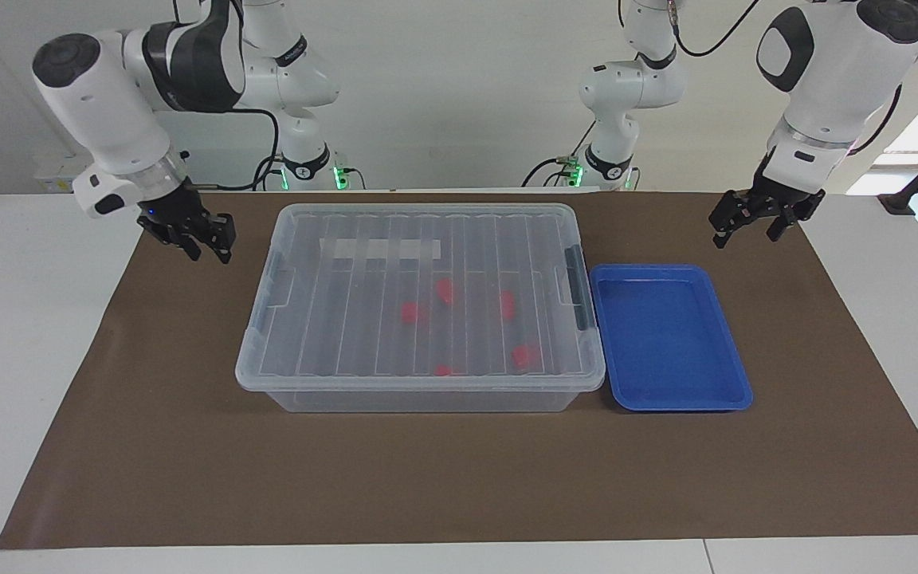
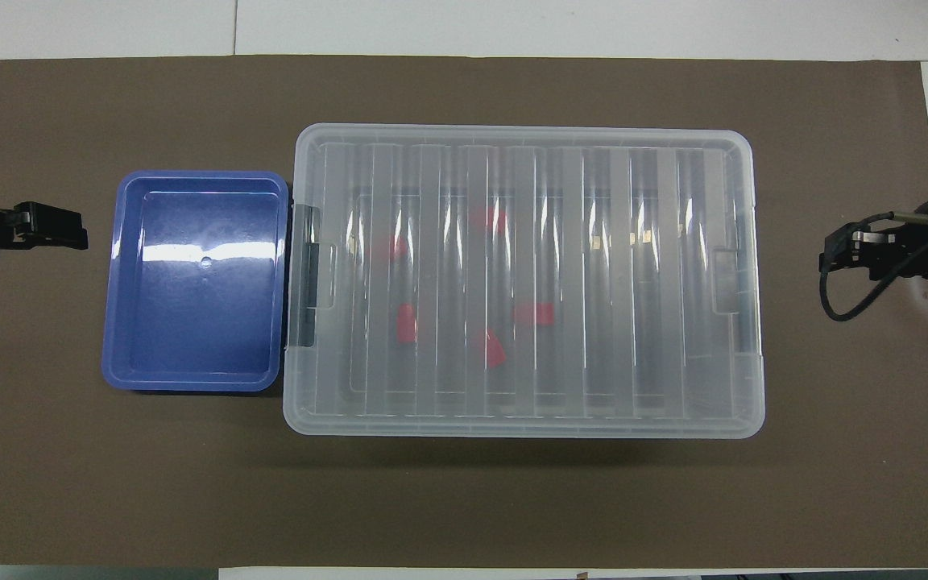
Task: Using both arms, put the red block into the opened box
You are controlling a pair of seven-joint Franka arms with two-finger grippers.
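On your bench the lidded clear box fills mid-frame with red blocks inside, blue tray right; left claw, upper right, gapes empty; right claw, upper left, half open and empty.

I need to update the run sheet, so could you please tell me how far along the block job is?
Done: several red blocks lie inside the clear box, and its ribbed lid is on. In hand: nothing; the right gripper hangs over the mat beside the box and the left gripper waits over the mat near the empty blue tray. Left: no loose block in view.
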